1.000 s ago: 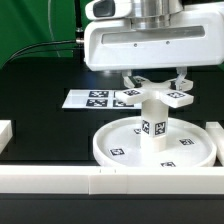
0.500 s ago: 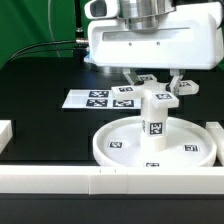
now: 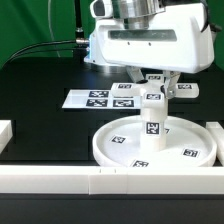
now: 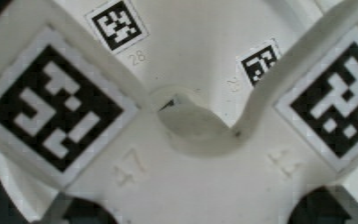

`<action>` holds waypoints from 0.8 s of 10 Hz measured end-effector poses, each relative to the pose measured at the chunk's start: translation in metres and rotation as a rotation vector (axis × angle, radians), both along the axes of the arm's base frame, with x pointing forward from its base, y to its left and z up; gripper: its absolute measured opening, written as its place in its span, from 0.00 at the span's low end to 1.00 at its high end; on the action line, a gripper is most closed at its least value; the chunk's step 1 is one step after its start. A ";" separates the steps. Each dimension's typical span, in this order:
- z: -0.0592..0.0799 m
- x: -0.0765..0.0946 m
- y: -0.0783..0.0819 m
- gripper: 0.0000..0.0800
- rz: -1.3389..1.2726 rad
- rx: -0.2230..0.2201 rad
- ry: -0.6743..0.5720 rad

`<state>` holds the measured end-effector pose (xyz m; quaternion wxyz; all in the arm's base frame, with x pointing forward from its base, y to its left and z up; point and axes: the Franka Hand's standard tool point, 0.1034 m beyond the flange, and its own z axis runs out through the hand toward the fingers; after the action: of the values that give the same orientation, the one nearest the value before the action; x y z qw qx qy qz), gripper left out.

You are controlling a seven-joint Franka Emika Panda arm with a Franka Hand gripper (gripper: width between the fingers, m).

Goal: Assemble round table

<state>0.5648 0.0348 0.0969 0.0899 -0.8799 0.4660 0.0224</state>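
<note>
The large rimmed round disc (image 3: 108, 150) lies flat on the black table. The short cylindrical leg (image 3: 153, 128) stands upright at its centre. The small cross-shaped piece (image 3: 160, 93) sits on top of the leg, its tagged arms spread out. My gripper (image 3: 156, 84) comes down from above and is shut on the cross-shaped piece, one finger on each side. In the wrist view the cross-shaped piece (image 4: 179, 150) fills the picture with its tags. The dark fingertips (image 4: 55, 205) show at the corners beside it, around my gripper's middle (image 4: 194, 205).
The marker board (image 3: 100, 98) lies behind the disc toward the exterior view's left. White border blocks run along the front (image 3: 90, 181), the left (image 3: 5, 133) and the right (image 3: 215, 130). A green backdrop stands behind the table.
My gripper has turned about the leg's axis, and the cross-shaped piece has turned with it; its arms point in new directions. The disc and leg have turned too, on the same spot.
</note>
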 end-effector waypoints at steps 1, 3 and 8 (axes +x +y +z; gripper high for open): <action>0.000 0.000 0.001 0.71 0.015 -0.001 -0.002; 0.009 0.001 0.011 0.78 0.036 0.000 0.002; 0.035 0.000 0.019 0.81 0.058 0.015 0.009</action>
<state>0.5645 0.0540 0.1322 0.0937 -0.8923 0.4404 0.0324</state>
